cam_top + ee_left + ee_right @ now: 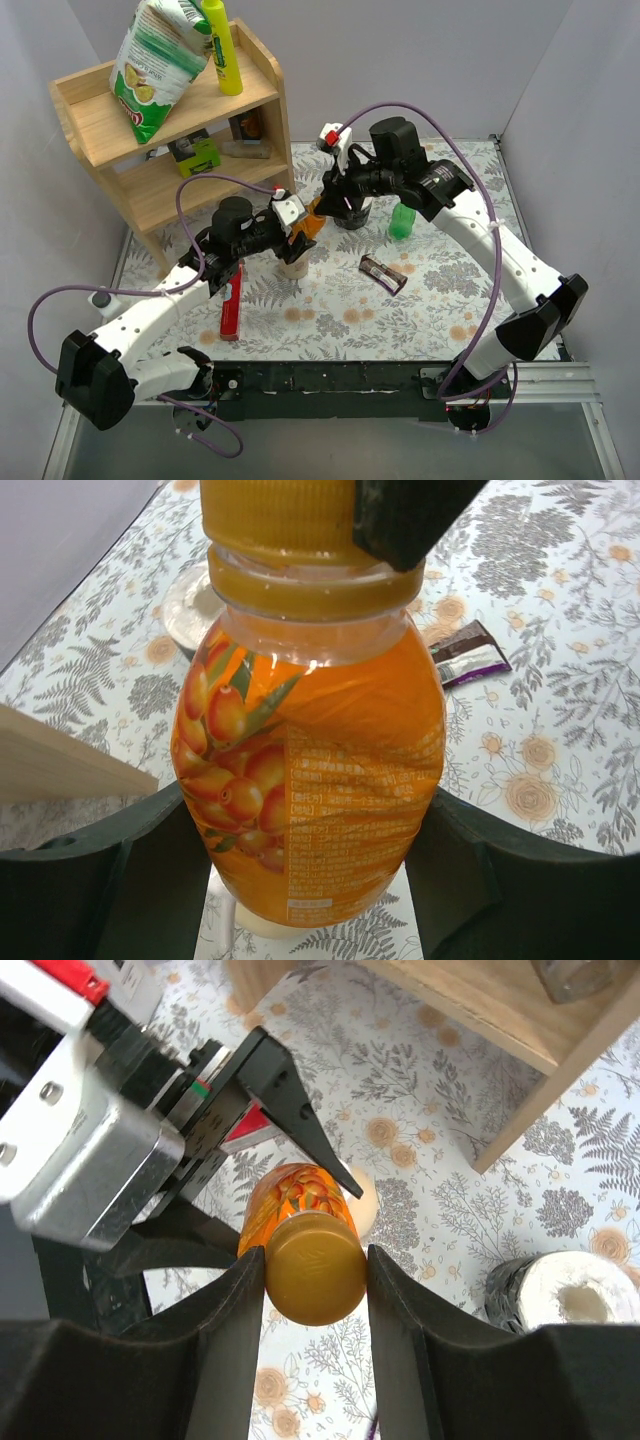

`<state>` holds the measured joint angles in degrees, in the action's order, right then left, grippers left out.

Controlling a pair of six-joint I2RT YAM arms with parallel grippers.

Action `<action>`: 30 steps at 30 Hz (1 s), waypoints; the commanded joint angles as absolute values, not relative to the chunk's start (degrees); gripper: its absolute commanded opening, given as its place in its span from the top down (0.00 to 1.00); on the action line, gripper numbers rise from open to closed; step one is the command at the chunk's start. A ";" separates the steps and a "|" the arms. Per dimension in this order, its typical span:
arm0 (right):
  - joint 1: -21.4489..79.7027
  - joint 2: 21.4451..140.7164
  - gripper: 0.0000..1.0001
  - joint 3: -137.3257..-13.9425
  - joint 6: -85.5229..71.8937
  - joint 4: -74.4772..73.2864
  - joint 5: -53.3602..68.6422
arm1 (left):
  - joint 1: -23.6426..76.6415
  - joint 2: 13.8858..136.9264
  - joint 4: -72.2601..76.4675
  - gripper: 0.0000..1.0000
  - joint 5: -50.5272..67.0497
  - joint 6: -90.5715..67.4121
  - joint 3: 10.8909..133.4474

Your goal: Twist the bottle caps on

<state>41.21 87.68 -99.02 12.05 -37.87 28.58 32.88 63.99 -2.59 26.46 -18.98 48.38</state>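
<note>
Grippers: two, left gripper (310,815) and right gripper (315,1290).
Small drink bottles: two. Orange bottle (310,780) at centre of top view, green bottle (401,222) at its 3 o'clock.
Caps seen: one, orange-brown cap (313,1265).
Cream bottle (293,267): one.
Wooden shelf (100,115): one, 10 o'clock.
On shelf: one chip bag (160,60), one yellow-green bottle (224,50), one green box (197,155).
Red packet (231,308): one, 7 o'clock.
Brown wrapper (383,273): one.
Black holder (503,1295): one, with one white roll (575,1300).
</note>
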 commanded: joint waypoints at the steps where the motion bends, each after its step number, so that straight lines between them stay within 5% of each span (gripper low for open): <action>1: 43.33 91.22 0.90 -98.70 2.56 -39.29 27.60 | 34.37 63.19 11.25 1.00 19.08 -24.87 53.61; 21: 44.21 94.66 0.91 -105.21 2.11 -39.38 15.64 | 35.33 64.42 11.16 1.00 11.52 -26.28 50.98; 24: 44.21 94.66 0.85 -105.38 2.37 -39.29 16.08 | 35.33 64.51 11.08 1.00 10.99 -26.37 50.80; 30: 44.21 93.87 0.55 -106.70 4.74 -39.11 20.22 | 35.33 64.34 10.46 1.00 10.99 -26.54 49.05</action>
<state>42.89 93.27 -105.67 2.44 -35.59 16.60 34.74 65.84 2.24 11.38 -25.43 48.47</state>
